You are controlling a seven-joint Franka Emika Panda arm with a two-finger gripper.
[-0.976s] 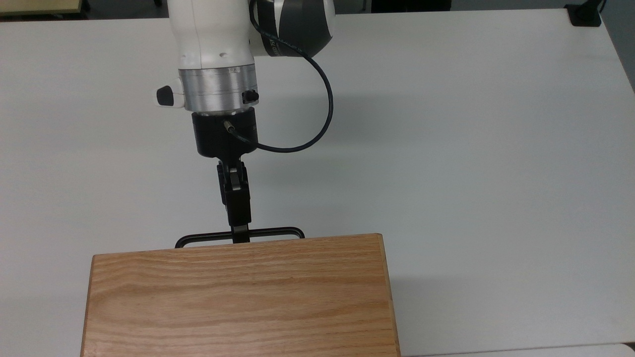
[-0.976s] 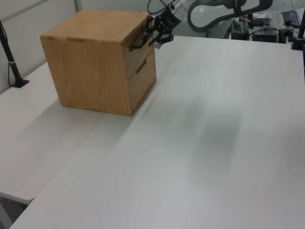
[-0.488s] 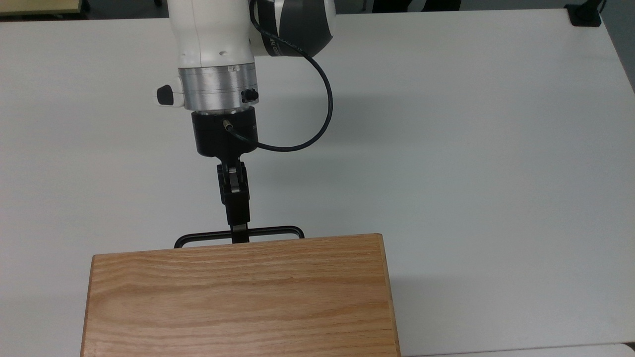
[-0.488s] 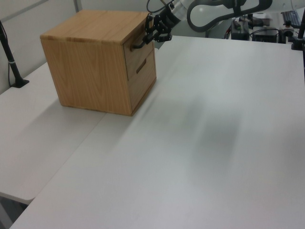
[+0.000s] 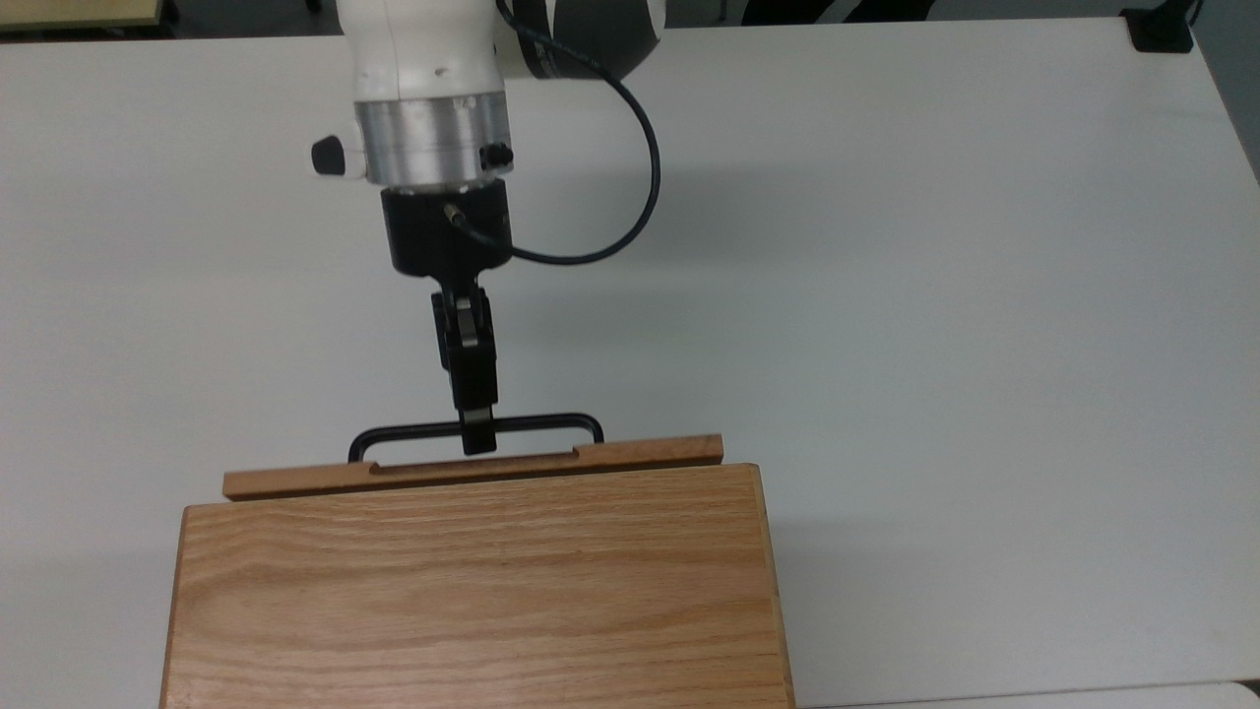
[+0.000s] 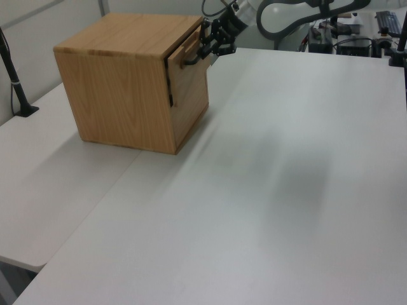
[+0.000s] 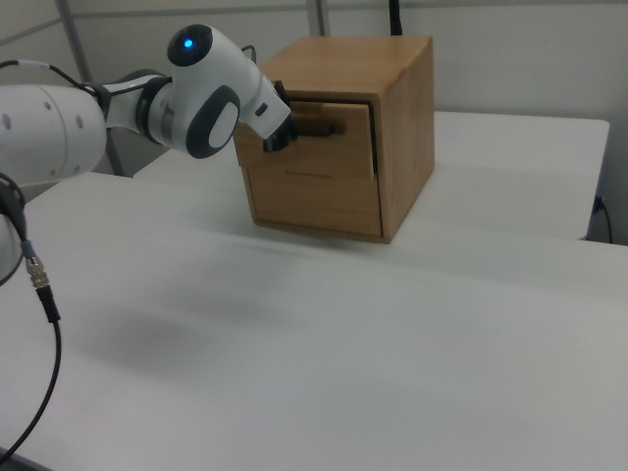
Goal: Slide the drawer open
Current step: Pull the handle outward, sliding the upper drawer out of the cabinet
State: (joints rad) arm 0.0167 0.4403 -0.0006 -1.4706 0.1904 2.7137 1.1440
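Note:
The light oak drawer [image 5: 472,469] is the upper one of the wooden cabinet [image 5: 472,591] and stands out a short way from its front. Its long black bar handle [image 5: 532,423] lies toward the arm. My gripper [image 5: 479,438] reaches in slanting down from the top view's top and is shut on the middle of that handle. In the left view the drawer front [image 6: 191,46] juts out at the cabinet's top right, with the gripper [image 6: 203,52] on it. In the right view the drawer [image 7: 334,147] shows a gap beside its panel, and the gripper [image 7: 292,130] sits at the handle [image 7: 322,128].
A second drawer [image 7: 314,201] below stays flush with the cabinet. The cabinet stands on a white table [image 5: 935,295]. A black cable [image 5: 645,177] loops off the wrist. A black post [image 6: 13,70] is clamped at the left view's left, a black clamp [image 5: 1162,30] at the top view's top right.
The arm has drawn back toward the top view's top with the handle, and the drawer has slid out of the cabinet; its front panel edge now shows.

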